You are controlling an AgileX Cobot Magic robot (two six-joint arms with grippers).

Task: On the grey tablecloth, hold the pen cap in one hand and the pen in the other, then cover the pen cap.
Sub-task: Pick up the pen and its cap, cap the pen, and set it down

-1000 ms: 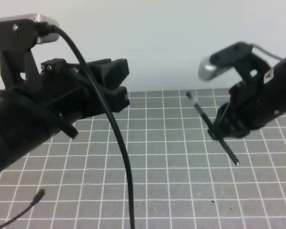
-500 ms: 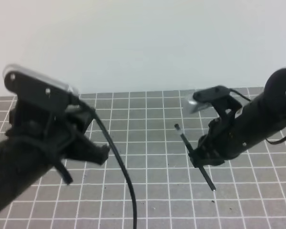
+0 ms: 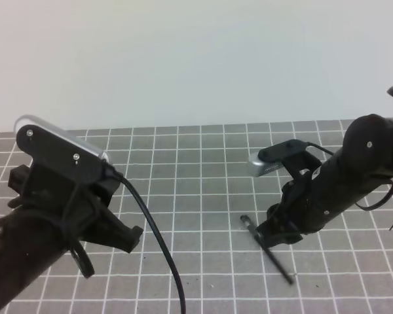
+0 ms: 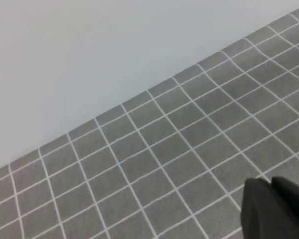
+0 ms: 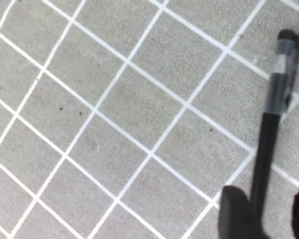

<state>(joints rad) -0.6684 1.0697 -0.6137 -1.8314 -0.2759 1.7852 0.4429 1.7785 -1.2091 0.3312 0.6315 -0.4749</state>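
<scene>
The pen [image 3: 281, 266] lies slanted on the grey tablecloth [image 3: 196, 183], right of centre. In the right wrist view the pen [image 5: 265, 149] runs up between the fingers of my right gripper [image 5: 266, 196]. That gripper is open, and a gap shows beside the shaft. The pen's far end carries a slightly thicker grey sleeve [image 5: 281, 69] with a thin clip; it looks like the pen cap, fitted on. My right gripper [image 3: 270, 237] is low over the pen. My left gripper [image 3: 132, 237] hangs at the lower left. Its fingers [image 4: 271, 185] are shut with nothing between them.
A black cable [image 3: 158, 261] loops down from the left wrist camera [image 3: 59, 147] across the front of the cloth. A pale wall [image 3: 196, 59] bounds the cloth at the back. The left wrist view shows only cloth [image 4: 139, 164], wall and part of my left gripper.
Both arms have come down. The right gripper lowered the pen onto the cloth and its jaws widened. The left arm dropped back to the left and its jaws closed.
</scene>
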